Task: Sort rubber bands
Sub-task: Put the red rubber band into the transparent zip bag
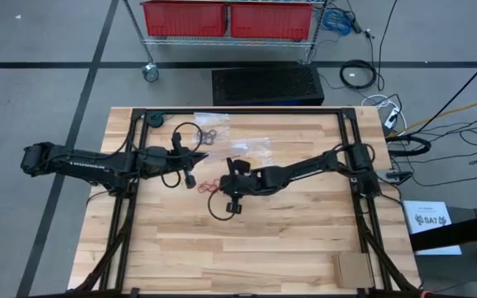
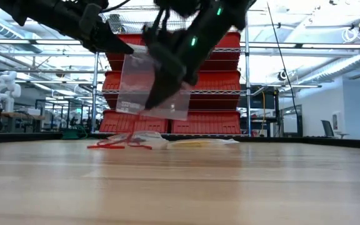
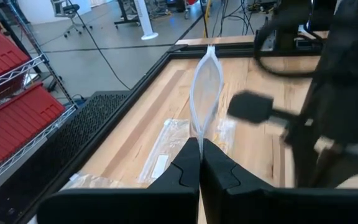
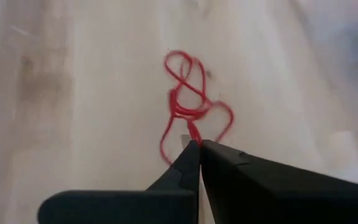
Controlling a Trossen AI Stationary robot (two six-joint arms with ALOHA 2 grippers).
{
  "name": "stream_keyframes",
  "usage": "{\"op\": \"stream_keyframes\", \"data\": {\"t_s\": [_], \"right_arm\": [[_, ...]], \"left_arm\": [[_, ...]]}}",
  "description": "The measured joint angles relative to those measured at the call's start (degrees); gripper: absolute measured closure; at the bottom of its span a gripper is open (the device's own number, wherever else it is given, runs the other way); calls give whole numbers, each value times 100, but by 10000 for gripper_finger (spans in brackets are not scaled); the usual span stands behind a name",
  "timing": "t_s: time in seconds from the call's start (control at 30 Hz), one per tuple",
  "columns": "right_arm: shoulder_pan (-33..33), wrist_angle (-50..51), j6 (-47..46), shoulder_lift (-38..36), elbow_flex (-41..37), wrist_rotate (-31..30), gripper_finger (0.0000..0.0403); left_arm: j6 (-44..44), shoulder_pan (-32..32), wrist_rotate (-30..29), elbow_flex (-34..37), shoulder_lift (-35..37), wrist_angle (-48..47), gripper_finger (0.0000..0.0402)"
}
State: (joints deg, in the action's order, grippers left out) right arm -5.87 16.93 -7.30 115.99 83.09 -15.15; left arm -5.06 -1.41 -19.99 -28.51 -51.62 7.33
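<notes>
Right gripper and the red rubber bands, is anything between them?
No. The right wrist view shows the right gripper shut directly on the red rubber bands, nothing between.

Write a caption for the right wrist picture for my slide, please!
The right tool, shut, pinches a tangle of red rubber bands lying on the wooden table.

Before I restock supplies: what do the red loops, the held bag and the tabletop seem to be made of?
Red loops: probably rubber, matte; thin, limp, tangled strands nipped by the shut right pincer.
Bag: clear, glossy plastic film; the shelves show through it. The shut left pincer holds its edge.
Tabletop: light wood planks with visible grain and a smooth finish.
</notes>
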Motion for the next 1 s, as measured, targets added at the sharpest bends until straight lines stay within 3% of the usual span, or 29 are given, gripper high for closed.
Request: {"op": "stream_keyframes", "data": {"t_s": [0.3,0.57,0.87,1.0], "right_arm": [[-156,415,218,-993,13,-432,403],[-235,896,136,-1755,17,-444,403],[-566,2478,-718,-1869,2,-388,403],[-714,2741,-1069,-1839,-336,-174,403]], "left_arm": [[-2,-2,0,0,0,-7,401],[-15,0,0,0,0,-8,401],[-15,-2,0,0,0,-15,401],[-14,0,0,0,2,-13,401]]}}
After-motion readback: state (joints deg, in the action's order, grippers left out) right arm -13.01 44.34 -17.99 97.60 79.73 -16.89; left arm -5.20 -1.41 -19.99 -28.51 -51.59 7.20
